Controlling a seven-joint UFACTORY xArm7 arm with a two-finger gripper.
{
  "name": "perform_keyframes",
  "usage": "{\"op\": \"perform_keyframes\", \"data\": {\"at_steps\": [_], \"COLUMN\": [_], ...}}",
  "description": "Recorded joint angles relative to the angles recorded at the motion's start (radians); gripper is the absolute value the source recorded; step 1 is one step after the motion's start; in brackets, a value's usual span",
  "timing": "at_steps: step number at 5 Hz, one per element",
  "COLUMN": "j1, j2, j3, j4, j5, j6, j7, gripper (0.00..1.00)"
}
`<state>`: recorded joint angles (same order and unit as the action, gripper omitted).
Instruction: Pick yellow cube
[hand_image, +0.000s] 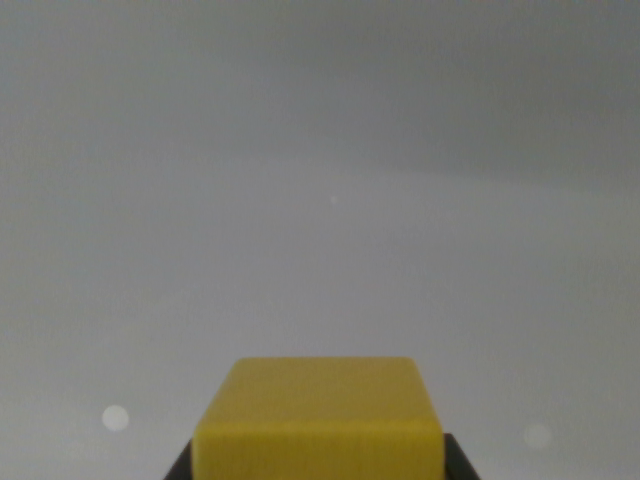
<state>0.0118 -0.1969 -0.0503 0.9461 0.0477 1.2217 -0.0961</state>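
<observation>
Biggest thing first: a plain pale grey surface (320, 220) fills nearly the whole wrist view, blurred, with a soft darker band toward the top; we take it for the worktop but we cannot tell whether the upper band is a wall or just shading. Nothing else lies on it that we can make out. A few pale round specks show, one at lower left and one at lower right, and we read them as dust or glare on the lens, not objects. Next, the yellow cube (320, 425) sits at the bottom centre of the view, cut off by the lower edge, top face and front face both visible, square-on and level, not tilted. Smallest: two dark wedges flank the cube, one at each lower corner, touching or just beside its sides; we take these for the end effector (318, 462) fingers. Judging from that, the end effector is clenched on the yellow cube, one finger (180, 466) per side, which would explain why the cube is centred and so close under the camera. Whether the cube rests on the worktop or is lifted clear we cannot tell; no shadow or contact line is visible. As a judgement, the grasp step looks done or nearly so, and what remains is a clean lift. Risk: the fingers show little of themselves, so grip depth is unknown and the cube could slip.
</observation>
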Motion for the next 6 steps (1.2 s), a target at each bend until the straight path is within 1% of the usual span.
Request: {"op": "perform_keyframes", "data": {"at_steps": [1, 2, 3, 4, 5, 6], "j1": [-0.0002, -0.0002, -0.0004, -0.0004, -0.0005, -0.0005], "j2": [-0.019, -0.019, -0.037, -0.037, -0.054, -0.054], "j3": [0.0, 0.0, 0.0, 0.0, 0.0, 0.0], "j4": [0.024, 0.024, 0.047, 0.047, 0.068, 0.068], "j5": [-0.0029, -0.0029, -0.0056, -0.0056, -0.0082, -0.0082], "j6": [0.043, 0.043, 0.083, 0.083, 0.121, 0.121], "j7": [0.003, 0.003, 0.007, 0.007, 0.01, 0.01], "gripper": [1.0, 1.0, 1.0, 1.0, 1.0, 1.0]}}
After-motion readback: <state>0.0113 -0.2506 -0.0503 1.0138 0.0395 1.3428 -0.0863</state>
